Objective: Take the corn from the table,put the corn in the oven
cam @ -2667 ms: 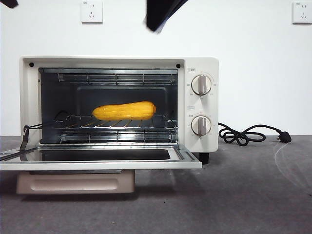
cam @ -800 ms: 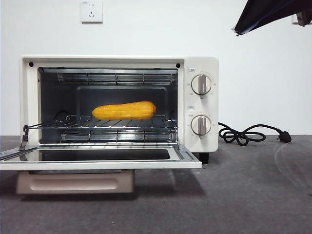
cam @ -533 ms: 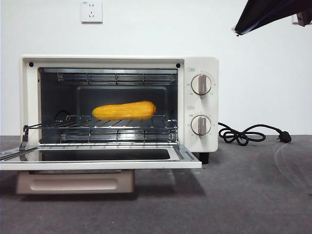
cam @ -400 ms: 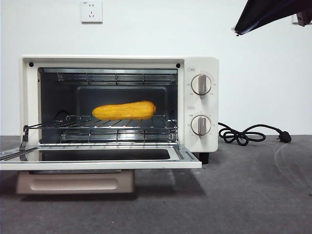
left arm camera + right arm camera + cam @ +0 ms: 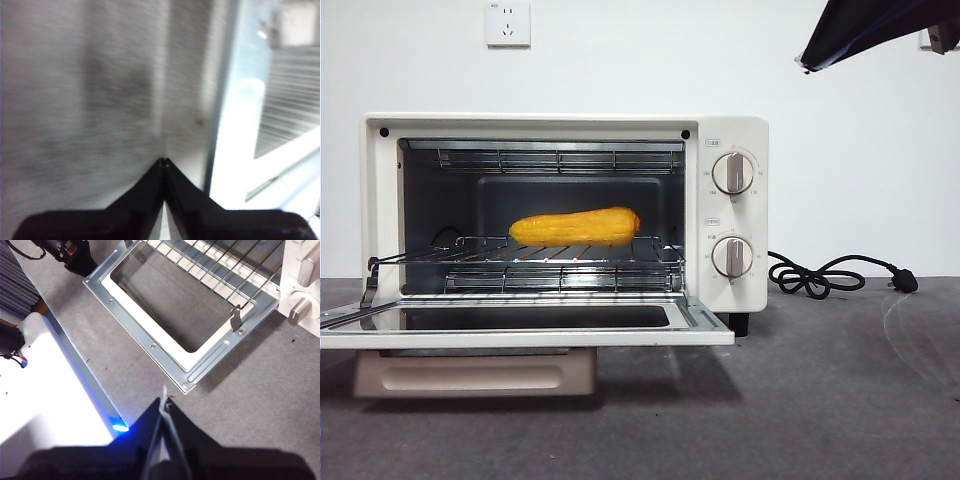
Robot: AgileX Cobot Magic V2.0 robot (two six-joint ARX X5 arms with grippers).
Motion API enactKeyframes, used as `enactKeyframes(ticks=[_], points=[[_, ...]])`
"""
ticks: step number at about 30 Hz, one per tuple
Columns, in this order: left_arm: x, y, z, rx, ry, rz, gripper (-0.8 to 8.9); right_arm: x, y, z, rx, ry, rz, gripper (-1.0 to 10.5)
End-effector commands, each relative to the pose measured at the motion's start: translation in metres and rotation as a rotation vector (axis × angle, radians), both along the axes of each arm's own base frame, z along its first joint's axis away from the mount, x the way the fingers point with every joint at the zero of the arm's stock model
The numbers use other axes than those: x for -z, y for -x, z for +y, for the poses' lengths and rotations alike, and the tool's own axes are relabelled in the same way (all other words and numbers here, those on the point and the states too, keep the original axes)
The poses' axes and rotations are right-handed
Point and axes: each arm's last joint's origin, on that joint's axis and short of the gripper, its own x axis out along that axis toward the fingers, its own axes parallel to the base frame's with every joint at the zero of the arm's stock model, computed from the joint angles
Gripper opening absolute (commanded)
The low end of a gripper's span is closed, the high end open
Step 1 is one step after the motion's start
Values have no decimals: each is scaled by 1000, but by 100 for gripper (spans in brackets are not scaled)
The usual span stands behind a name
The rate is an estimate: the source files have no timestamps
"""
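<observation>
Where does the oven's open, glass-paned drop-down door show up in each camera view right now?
Front view: the open glass-paned door of the cream-white toaster oven lies flat at lower left, edge-on.
Left wrist view: door at right, blurred, beside the grey surface.
Right wrist view: door fills the upper middle, seen from above.
Shared landmark: the round beige lower knob, in the front and right wrist views.

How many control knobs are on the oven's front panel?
2: the upper knob and the lower knob, stacked on the toaster oven panel right of its open door. None appear hidden.
</observation>
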Motion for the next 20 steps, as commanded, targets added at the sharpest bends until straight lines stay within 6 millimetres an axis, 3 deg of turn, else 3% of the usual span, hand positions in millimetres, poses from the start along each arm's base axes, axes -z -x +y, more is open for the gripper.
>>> enactKeyframes(ticks=[1,10,20], points=[[2,2,-3,28,80,-17,-8,0,-1,1,-8,-3,-4,-8],[-8,-5,-3,29,149,-39,-8,0,-1,1,-7,-4,-3,-8],[-36,-23,-1,36,206,-119,-8,0,-1,1,-2,-5,2,-8]])
